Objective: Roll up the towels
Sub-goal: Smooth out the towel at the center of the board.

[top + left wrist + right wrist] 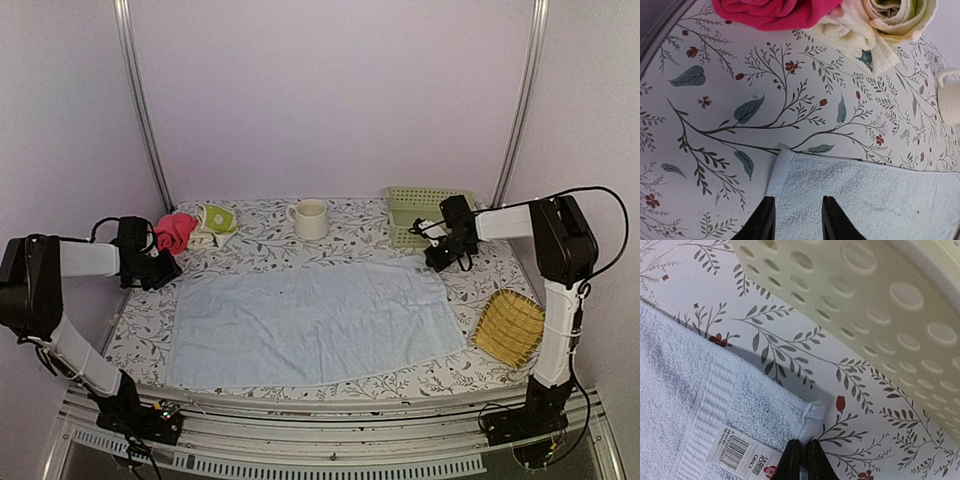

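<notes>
The long pale blue towel point(310, 320) lies spread flat in the middle of the table. My left gripper point(165, 272) is at its far left corner. In the left wrist view the dark fingers point(762, 220) stand apart above the towel, with that corner point(805, 175) lying flat beyond their tips, so the left gripper point(797, 220) is open. My right gripper point(440, 262) is at the far right corner. It point(804, 460) is shut, pinching the bunched corner tip point(812, 415) beside the barcode label point(740, 455). The yellow-green and cream towel point(215, 220) sits rolled at the back left point(900, 17).
A pink cloth point(175, 232) lies bunched next to the patterned towel, just beyond my left gripper. A cream mug point(310, 218) stands at the back centre. A green perforated basket point(425, 212) sits close behind my right gripper point(865, 305). A yellow bamboo tray point(510, 327) rests at the right edge.
</notes>
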